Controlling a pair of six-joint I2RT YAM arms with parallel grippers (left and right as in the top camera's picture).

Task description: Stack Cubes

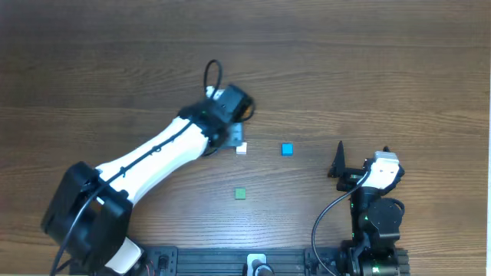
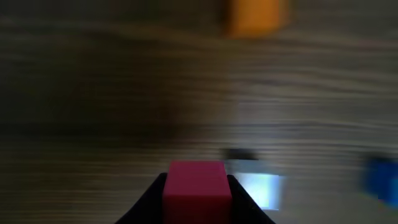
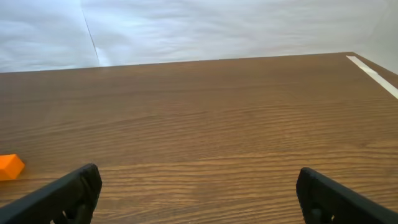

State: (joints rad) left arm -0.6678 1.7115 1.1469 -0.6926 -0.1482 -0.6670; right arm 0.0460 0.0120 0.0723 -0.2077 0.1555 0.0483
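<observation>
Wooden table (image 1: 383, 61) with a few small cubes on it, so I'll use the white cube (image 1: 242, 148) as the anchor. The blue cube (image 1: 287, 149) sits near it on the right, with bare wood between them. The green cube (image 1: 240, 194) is a bit apart from the white one, on the side toward the arm bases. There's also an orange cube (image 3: 9, 167) lying farther off than the white one as seen from the left wrist, and it's cut by the frame edge in both wrist shots.

The left arm stretches diagonally from its base up to the white cube. The left gripper (image 2: 197, 200) is closed around a pink cube (image 2: 196, 183), one dark finger (image 2: 152, 200) pressed to each side. The white cube shows just beside the pink one. The arm's head overhangs the white cube's upper-left side from above.

The right arm is folded back by its own base, well right of the white cube and past the blue one. The right gripper (image 3: 199, 177) is spread wide with nothing in it.

The left wrist shot is smeared, so I can't tell if the pink cube is touching the wood or lifted.
</observation>
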